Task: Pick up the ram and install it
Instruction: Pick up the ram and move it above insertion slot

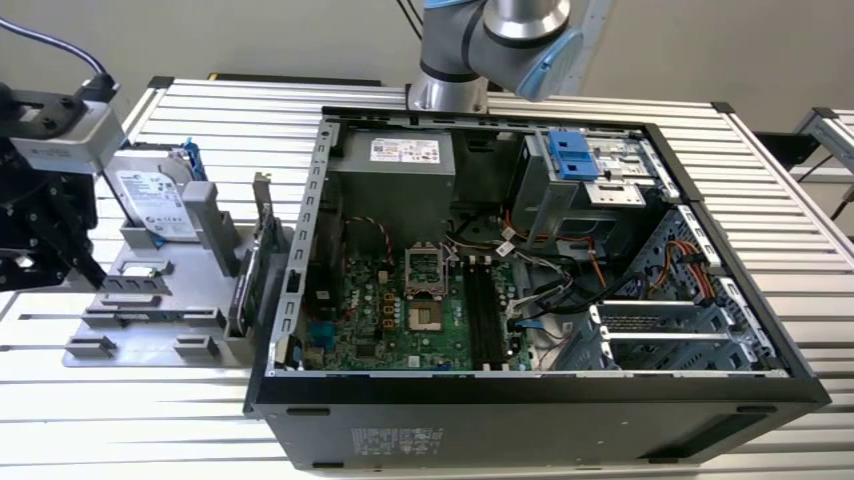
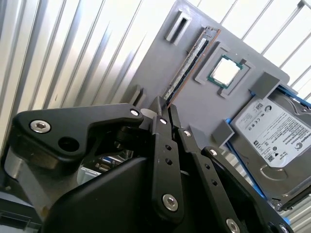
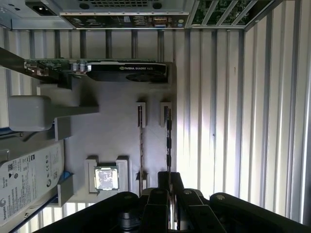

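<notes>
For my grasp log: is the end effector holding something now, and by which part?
Yes, the ram, by one end. The end effector is at one end of the ram, which it holds above the grey tray.

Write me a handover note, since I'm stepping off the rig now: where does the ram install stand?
Gripper: at one end of the ram; it grips it.
Ram: in the gripper's fingers above the grey holder, at the exterior view's left of the open computer case.
Done: ram gripped and lifted out of its slot.
Left: carrying to the case and seating in the motherboard's memory slots, which look empty.
</notes>
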Robot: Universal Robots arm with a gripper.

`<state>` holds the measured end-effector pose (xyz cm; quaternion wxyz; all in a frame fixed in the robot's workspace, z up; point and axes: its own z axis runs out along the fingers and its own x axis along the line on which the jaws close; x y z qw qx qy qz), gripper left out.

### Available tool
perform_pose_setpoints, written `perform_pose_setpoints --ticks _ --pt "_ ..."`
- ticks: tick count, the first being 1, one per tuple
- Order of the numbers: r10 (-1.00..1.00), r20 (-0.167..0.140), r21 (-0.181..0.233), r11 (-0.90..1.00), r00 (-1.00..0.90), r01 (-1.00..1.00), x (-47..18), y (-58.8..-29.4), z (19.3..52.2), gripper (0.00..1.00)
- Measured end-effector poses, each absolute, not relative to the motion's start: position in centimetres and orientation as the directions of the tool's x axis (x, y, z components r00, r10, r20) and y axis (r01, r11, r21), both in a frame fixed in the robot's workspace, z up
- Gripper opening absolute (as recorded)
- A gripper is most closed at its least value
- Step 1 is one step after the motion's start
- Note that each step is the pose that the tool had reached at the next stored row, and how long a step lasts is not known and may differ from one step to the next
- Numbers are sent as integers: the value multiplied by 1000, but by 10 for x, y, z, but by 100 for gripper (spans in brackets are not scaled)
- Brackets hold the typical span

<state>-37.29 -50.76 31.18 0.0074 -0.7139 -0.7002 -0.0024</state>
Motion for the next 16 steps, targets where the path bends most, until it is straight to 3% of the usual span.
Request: perform_pose_setpoints --ticks 16 --pt "1000 14 -7 -19 19 1000 -373 -508 318 0"
